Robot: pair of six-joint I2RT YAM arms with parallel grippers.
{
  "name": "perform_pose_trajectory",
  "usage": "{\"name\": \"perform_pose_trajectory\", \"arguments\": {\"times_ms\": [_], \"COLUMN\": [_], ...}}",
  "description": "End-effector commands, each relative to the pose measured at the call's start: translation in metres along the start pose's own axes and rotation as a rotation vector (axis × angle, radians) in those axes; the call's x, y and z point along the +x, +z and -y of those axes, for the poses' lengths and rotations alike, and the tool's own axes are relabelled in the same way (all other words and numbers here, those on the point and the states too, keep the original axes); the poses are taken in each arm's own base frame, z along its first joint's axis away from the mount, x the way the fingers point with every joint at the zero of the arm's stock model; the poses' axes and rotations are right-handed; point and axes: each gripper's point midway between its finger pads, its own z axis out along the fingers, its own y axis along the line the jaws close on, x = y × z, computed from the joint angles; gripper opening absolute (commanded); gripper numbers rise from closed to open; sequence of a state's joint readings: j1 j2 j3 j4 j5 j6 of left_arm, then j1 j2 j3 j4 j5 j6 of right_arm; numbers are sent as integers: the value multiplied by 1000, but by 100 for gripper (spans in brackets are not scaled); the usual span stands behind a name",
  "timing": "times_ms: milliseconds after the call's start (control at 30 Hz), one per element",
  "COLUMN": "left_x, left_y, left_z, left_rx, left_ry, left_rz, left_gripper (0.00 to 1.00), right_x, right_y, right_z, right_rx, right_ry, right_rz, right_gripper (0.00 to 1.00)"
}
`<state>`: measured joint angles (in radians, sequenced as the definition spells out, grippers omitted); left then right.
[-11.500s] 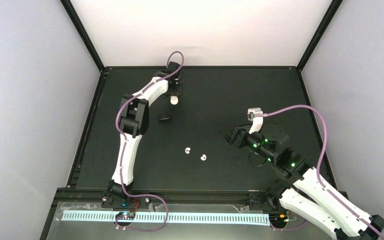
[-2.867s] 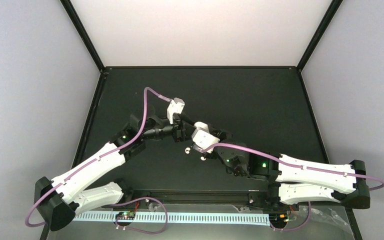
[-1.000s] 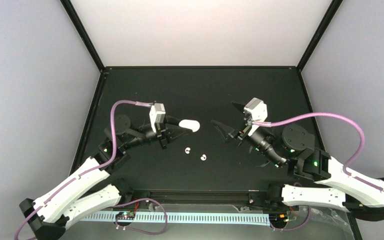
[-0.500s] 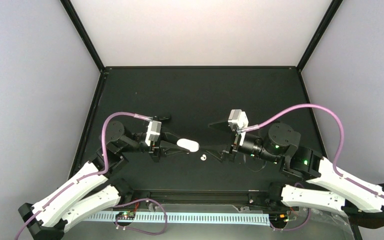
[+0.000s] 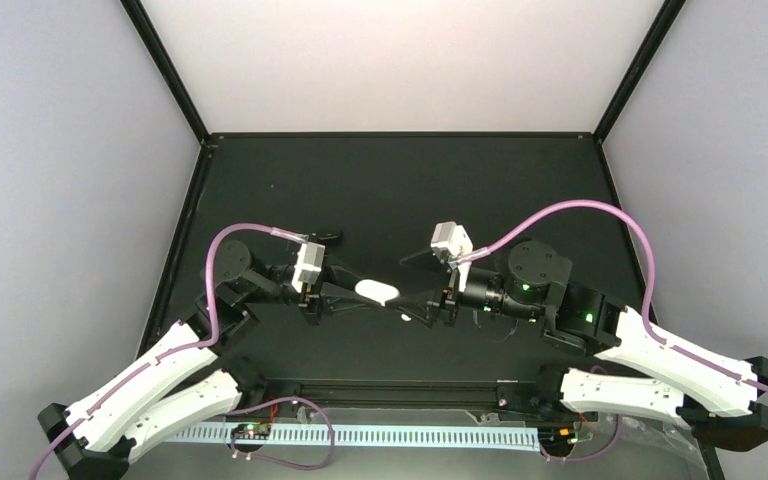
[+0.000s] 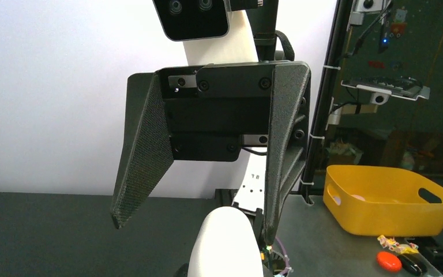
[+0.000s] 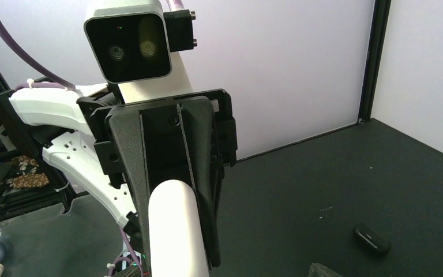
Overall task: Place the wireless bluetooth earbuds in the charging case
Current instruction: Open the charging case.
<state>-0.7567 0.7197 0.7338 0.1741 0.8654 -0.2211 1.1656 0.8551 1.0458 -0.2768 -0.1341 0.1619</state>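
From above, the left tool (image 5: pixel 358 292) is clamped on the white charging case (image 5: pixel 376 291). The case's long axis points right at the right tool (image 5: pixel 409 287), whose jaws stand apart either side of the case's free end. One white earbud (image 5: pixel 403 317) seems to lie on the surface (image 5: pixel 480 190) just beneath them, the others hidden. The left wrist view meets those spread jaws head-on. The right wrist view sees the case end-on, with a black capsule (image 7: pixel 372 239) lying well apart.

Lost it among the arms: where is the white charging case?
Top view, table centre: the white charging case is clamped in the left hand, just left of the open right hand.
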Motion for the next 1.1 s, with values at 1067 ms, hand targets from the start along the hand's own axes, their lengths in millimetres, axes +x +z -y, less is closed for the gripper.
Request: {"name": "perform_pose_trajectory", "arguments": {"times_ms": [1067], "left_x": [7], "left_y": [-6], "left_z": [-1], "left_rx": [-46], "left_ry": [21], "left_rz": [12], "left_gripper": [1], "right_x": [-11], "right_y": [-10], "right_z": [37], "right_rx": [212], "right_ry": [63], "right_rz": [83], "right_gripper": [74]}}
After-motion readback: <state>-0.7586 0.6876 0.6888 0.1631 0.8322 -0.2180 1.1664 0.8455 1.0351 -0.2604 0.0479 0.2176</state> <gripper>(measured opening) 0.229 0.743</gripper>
